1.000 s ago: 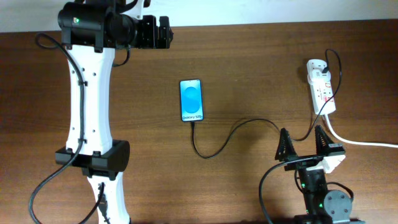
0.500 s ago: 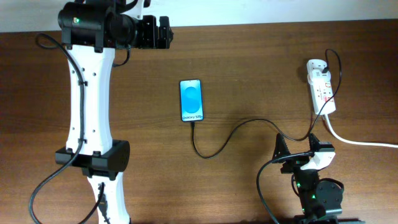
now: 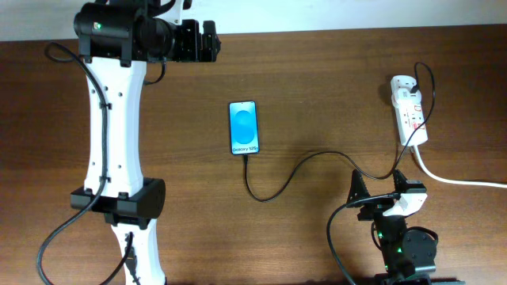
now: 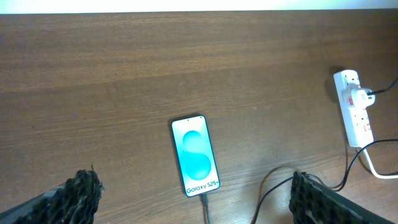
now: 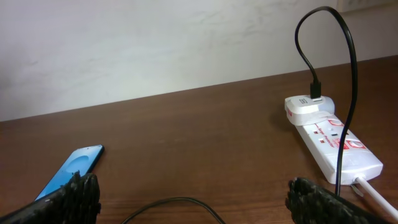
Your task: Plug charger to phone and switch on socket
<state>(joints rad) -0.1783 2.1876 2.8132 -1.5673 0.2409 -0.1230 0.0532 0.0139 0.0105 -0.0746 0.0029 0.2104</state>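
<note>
The phone (image 3: pixel 244 127) lies flat mid-table, its blue screen lit; it also shows in the left wrist view (image 4: pixel 195 155) and the right wrist view (image 5: pixel 74 165). The black charger cable (image 3: pixel 293 169) runs from the phone's bottom edge (image 4: pixel 203 200) in a loop across the table to a white adapter on the socket (image 3: pixel 410 115). The socket also shows at the right of both wrist views (image 4: pixel 356 118) (image 5: pixel 333 140). My left gripper (image 3: pixel 207 41) is open, empty and high above the far edge. My right gripper (image 3: pixel 378 184) is open and empty, near the front, right of the cable loop.
The socket's thick white cord (image 3: pixel 459 180) trails off the right edge of the table. The left arm's white body (image 3: pixel 115 119) stretches along the left side. A pale wall (image 5: pixel 155 43) rises behind the table's far edge.
A second ago the right gripper's fingers stretched out further over the table; it has since come down and tilted. Nothing has moved in the last half second.
</note>
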